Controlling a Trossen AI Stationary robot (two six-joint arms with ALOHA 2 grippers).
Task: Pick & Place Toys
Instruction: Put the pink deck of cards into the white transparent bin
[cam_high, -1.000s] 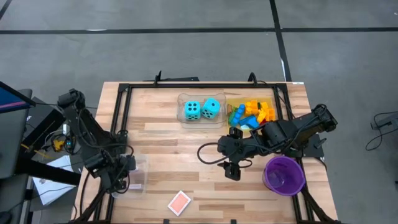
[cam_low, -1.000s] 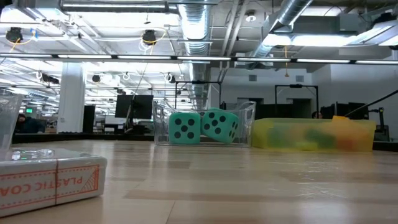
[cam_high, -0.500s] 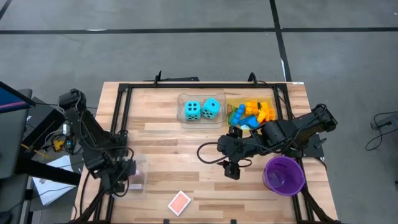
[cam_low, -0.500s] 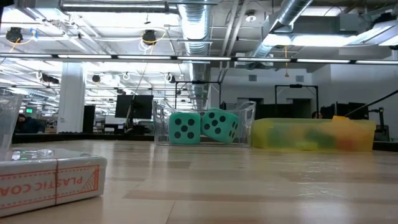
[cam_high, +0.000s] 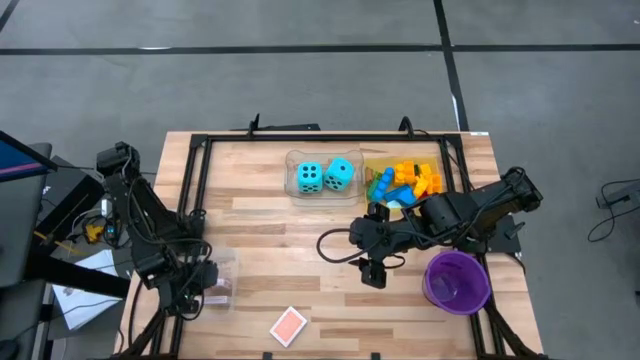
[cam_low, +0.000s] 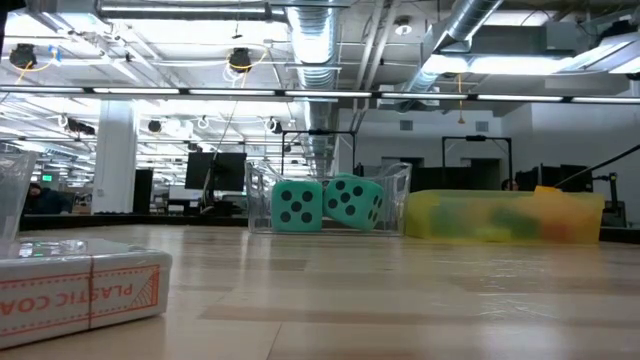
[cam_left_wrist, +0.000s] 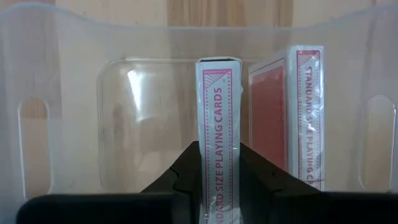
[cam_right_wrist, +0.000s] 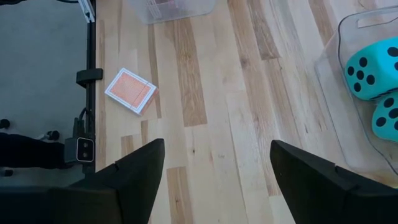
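My left gripper (cam_left_wrist: 217, 155) is shut on a red-and-white pack of playing cards (cam_left_wrist: 217, 106) and reaches down into a small clear tray (cam_high: 222, 276) at the table's near left. A second pack (cam_left_wrist: 286, 112) stands on end in that tray beside the held one. A third pack (cam_high: 288, 325) lies flat on the table near the front edge. Two turquoise dice (cam_high: 325, 176) sit in a clear tray at the back. My right gripper (cam_high: 373, 275) hangs open above the table's middle and holds nothing. My left gripper pinches the pack's two broad faces at its upper end (cam_left_wrist: 217, 186) between its two fingers (cam_left_wrist: 183, 177). The fingers point steeply down from above. The pack stands on end inside the clear tray with its narrow printed side showing. Whether its lower end touches the tray floor, I cannot tell.
A yellow tray (cam_high: 372, 168) holding several coloured bricks (cam_high: 405, 182) stands right of the dice tray. A purple bowl (cam_high: 457, 280) sits at the near right, beside my right arm. A black frame (cam_high: 195, 180) runs along the table's edges.
My left gripper has sunk a little with the pack into the clear tray and has turned slightly. My right arm has kept still.
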